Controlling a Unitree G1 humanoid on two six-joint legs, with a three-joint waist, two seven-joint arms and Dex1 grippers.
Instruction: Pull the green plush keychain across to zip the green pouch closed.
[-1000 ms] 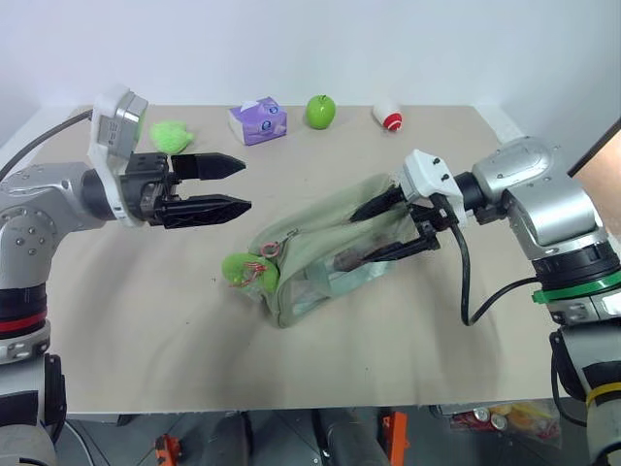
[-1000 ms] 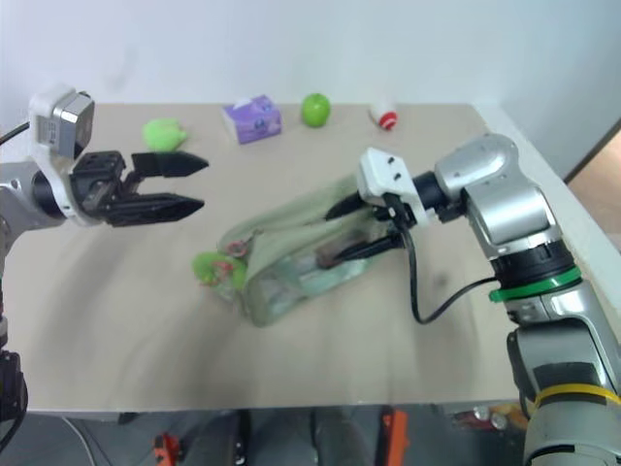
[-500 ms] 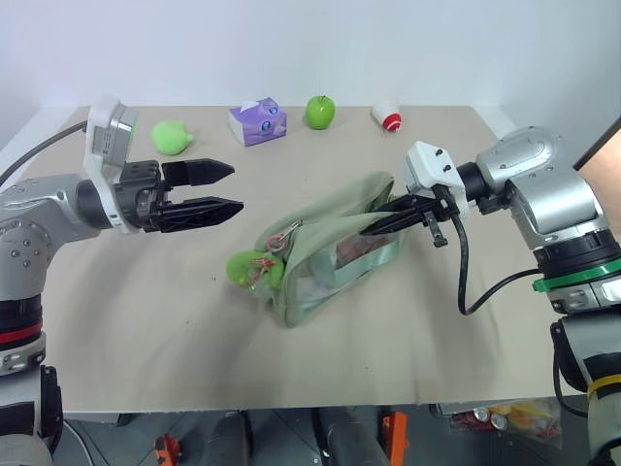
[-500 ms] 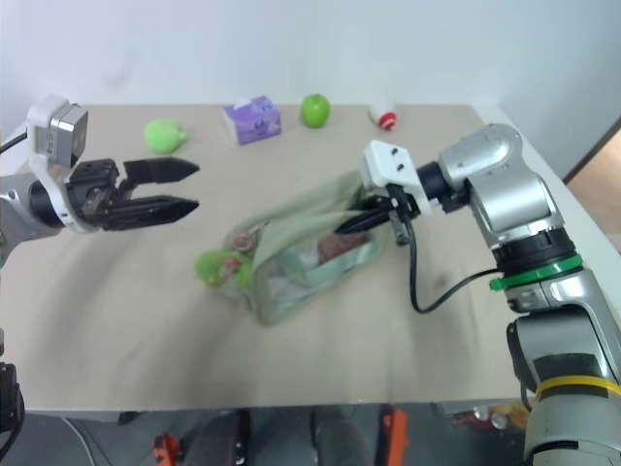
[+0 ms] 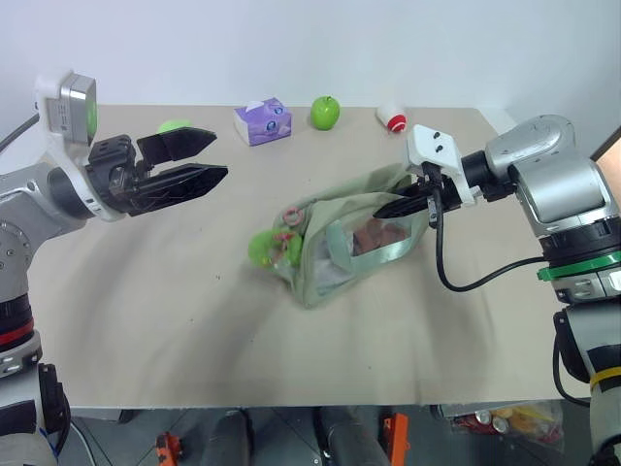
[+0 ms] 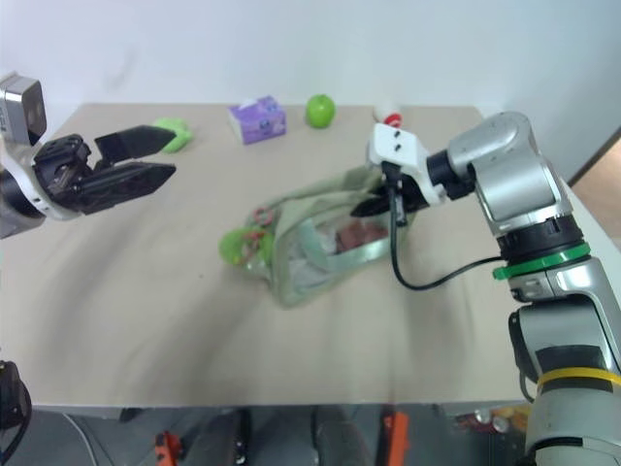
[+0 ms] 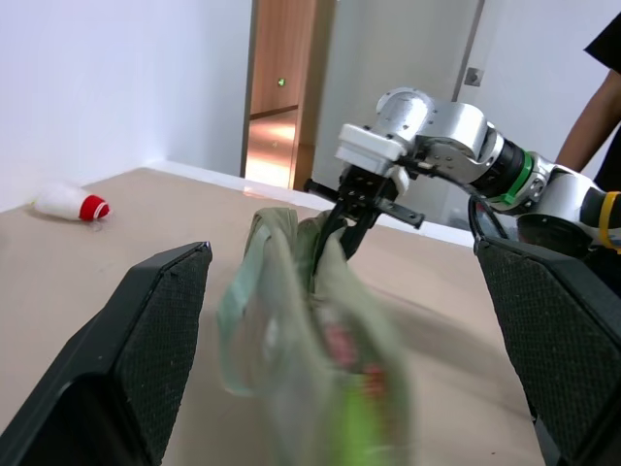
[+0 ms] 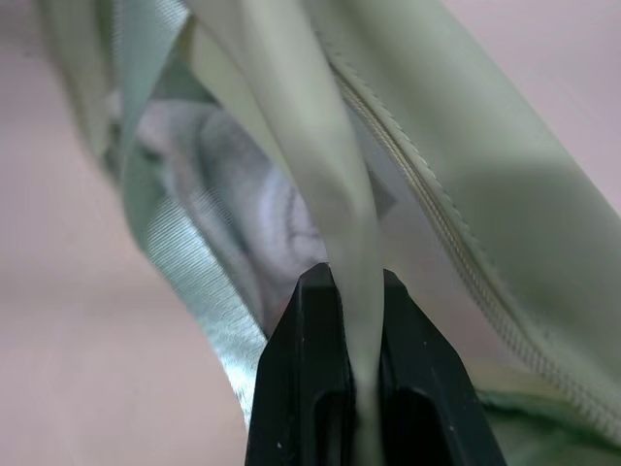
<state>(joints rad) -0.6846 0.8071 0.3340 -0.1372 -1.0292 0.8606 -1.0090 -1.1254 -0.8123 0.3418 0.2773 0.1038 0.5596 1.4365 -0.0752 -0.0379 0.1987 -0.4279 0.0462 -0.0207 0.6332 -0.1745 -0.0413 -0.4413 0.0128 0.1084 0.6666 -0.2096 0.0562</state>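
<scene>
with your right gripper [image 5: 396, 206] pinching the far end of the green pouch [image 5: 354, 243] mid-table, keep that fabric taut while you bring the wide-open left gripper [image 5: 209, 161] down onto the green plush keychain [image 5: 262, 249] at its near end.

Silver arms, black-fingered hands, green wrist band

Green plush keychain [image 5: 264, 249] beside green pouch [image 5: 349, 250]

The green pouch [image 7: 310, 340] blurs, its zipper open.
</scene>
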